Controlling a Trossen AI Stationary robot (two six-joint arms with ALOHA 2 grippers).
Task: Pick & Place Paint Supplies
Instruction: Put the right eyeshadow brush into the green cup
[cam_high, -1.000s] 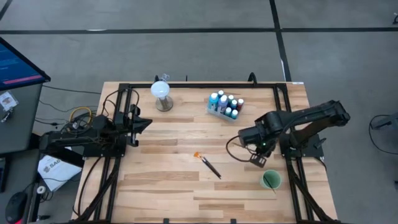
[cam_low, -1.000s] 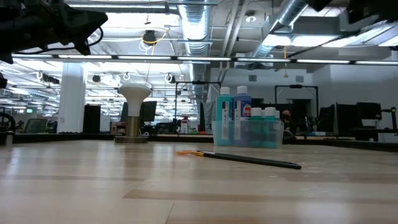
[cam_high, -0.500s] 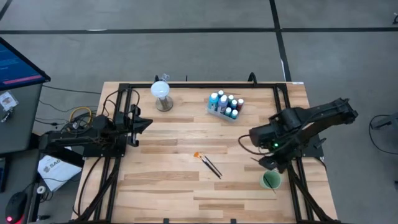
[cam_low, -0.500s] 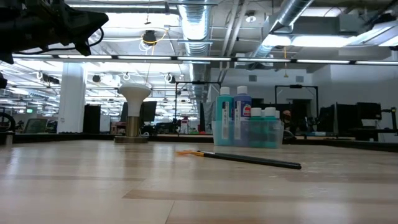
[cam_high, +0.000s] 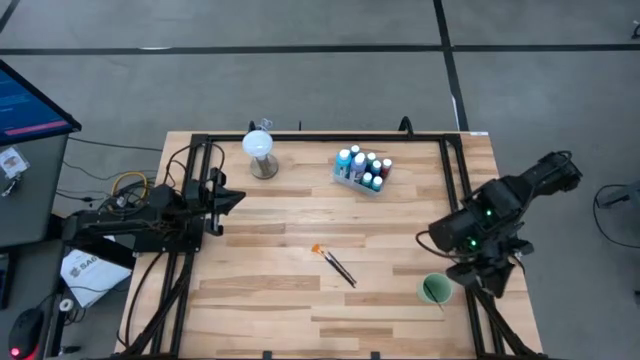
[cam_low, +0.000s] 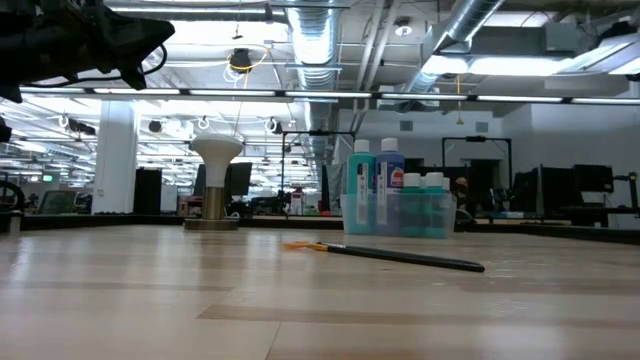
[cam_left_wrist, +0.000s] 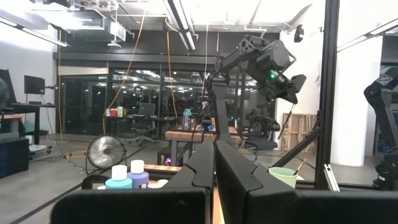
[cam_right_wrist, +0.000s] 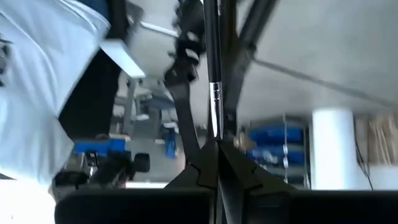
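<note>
Several white-capped paint bottles (cam_high: 362, 170) stand in a clear tray on the far middle of the table, and the bottles (cam_low: 395, 200) also show in the low view. Two dark-handled paintbrushes (cam_high: 336, 263), one orange-tipped, lie flat mid-table; the brushes (cam_low: 390, 256) show in the low view too. A green cup (cam_high: 435, 290) at the near right has another brush leaning in it. My right gripper (cam_right_wrist: 216, 146) is raised over the table's right edge beside the cup, shut on a paintbrush. My left gripper (cam_high: 232, 198) waits shut at the left edge; its fingers (cam_left_wrist: 215, 149) are empty. My right gripper pinches a thin dark paintbrush by its bristle end between its two fingers. The brush sticks out across the fingers, its silver ferrule (cam_right_wrist: 214, 93) at the fingertips and its handle farther out. It is lifted clear of the table.
A white globe on a round base (cam_high: 261, 152) stands at the far left-centre. Black frame rails (cam_high: 460, 180) run along the table's sides. Bare wood lies across the near half and the centre. A monitor and cables sit off the left edge.
My right arm has swung from over the table beside the green cup toward the right edge and has risen, leaving the top of the low view. Its wrist has turned outward. The bottles, the lying brushes and the left arm have kept still.
</note>
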